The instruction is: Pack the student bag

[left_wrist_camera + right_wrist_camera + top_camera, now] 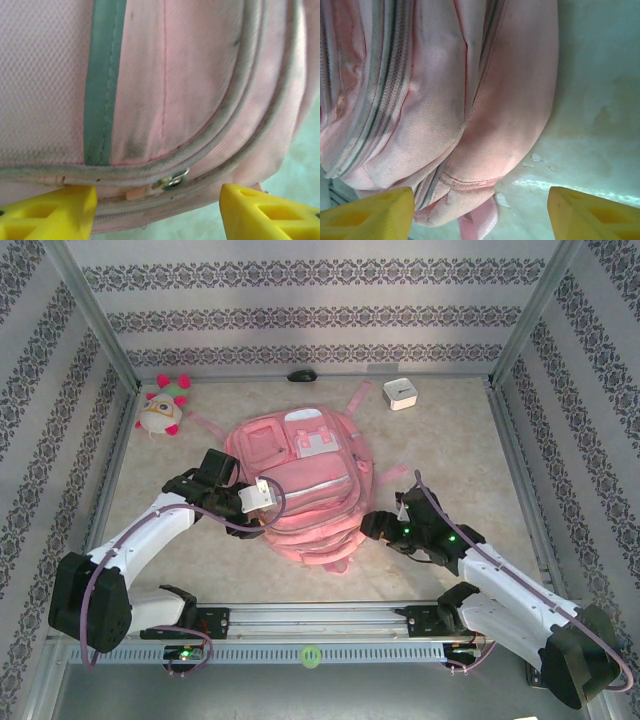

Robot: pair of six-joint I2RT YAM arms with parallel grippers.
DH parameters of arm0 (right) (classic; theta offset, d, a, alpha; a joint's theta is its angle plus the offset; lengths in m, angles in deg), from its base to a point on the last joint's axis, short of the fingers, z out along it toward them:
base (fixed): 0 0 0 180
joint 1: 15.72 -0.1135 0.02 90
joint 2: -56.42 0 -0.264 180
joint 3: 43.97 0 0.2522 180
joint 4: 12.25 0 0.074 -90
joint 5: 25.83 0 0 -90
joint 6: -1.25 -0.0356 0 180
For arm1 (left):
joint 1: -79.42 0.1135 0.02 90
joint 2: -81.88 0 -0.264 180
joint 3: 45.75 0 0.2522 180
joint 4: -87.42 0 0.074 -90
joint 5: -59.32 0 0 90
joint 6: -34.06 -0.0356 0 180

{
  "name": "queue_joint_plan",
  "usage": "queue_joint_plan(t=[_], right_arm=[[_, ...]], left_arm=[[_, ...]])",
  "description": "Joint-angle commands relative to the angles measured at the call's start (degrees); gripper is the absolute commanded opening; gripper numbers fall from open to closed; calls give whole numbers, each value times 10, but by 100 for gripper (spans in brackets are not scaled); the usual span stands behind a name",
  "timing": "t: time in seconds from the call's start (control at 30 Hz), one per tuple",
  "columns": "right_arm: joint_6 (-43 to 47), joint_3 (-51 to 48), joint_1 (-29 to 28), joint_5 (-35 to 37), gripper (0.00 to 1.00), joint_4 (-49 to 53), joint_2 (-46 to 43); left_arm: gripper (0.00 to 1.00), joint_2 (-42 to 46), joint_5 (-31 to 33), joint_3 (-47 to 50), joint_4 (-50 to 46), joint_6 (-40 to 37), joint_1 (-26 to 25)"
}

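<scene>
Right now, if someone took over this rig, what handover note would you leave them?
Left gripper: open, at the bag's left side, with a zipper pull just ahead of its fingers, not gripped.
Right gripper: open, at the bag's near right corner, holding nothing.
The bag lies flat mid-table; the zippers in view look closed.
The toy and white box sit near the far edge, outside the bag.
Done: nothing visibly packed.
Left: open the bag, load it, close it.
</scene>
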Motion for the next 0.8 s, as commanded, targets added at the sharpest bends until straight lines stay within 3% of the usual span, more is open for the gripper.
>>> queue_joint_plan(t=[0.0,0.33,0.6,0.77], right_arm=[[-67,-21,-16,-12,66,-85,-2],[-99,-36,-44,-1,50,-162,35],[-135,-40,-73,50,40,-221,33],[-148,-60,-88,80,35,-257,37]], left_arm=[[61,12,-60,-7,1,2,4],[22,34,-78,25,30,60,-5],[6,29,-110,29,30,139,-25],[3,33,-125,45,73,213,-71]])
